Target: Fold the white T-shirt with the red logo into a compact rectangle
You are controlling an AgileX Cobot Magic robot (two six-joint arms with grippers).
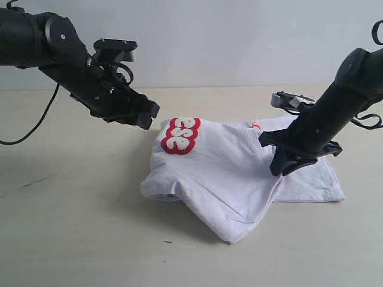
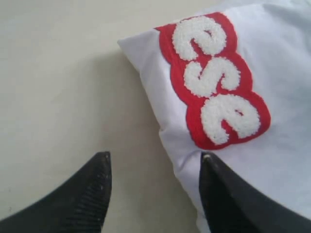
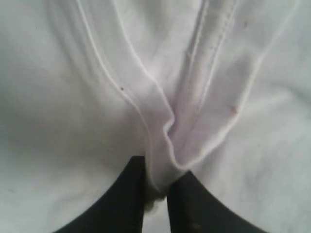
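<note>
**Shirt part-folded, one fold gripped, rectangle not yet formed**

The white T-shirt [image 1: 227, 173] is laid on the counter [image 1: 72, 239] in a bunched, several-layered heap. Only the last letters of the red logo [image 1: 181, 135] are shown, at a folded corner of the garment, so at least one fold across the chest is judged to have been made.

The outline is still uneven. A slanted flap is seen running away from the logo toward the near edge of the heap, and a flat panel is left sticking out on the side farthest from the logo. A small orange neck tag [image 1: 256, 126] is exposed on that far side too.

The left end effector [image 1: 146, 113] is held just beside the logo, off the cloth, with its fingers partly open and nothing between them.

The right end effector [image 1: 286, 164] is set down on the shirt well apart from the logo. In the right wrist view its fingers are seen pinched onto a ridge of hemmed fabric.

The task is judged roughly midway. The protruding panel and the slanted flap remain to be brought in and squared.
</note>
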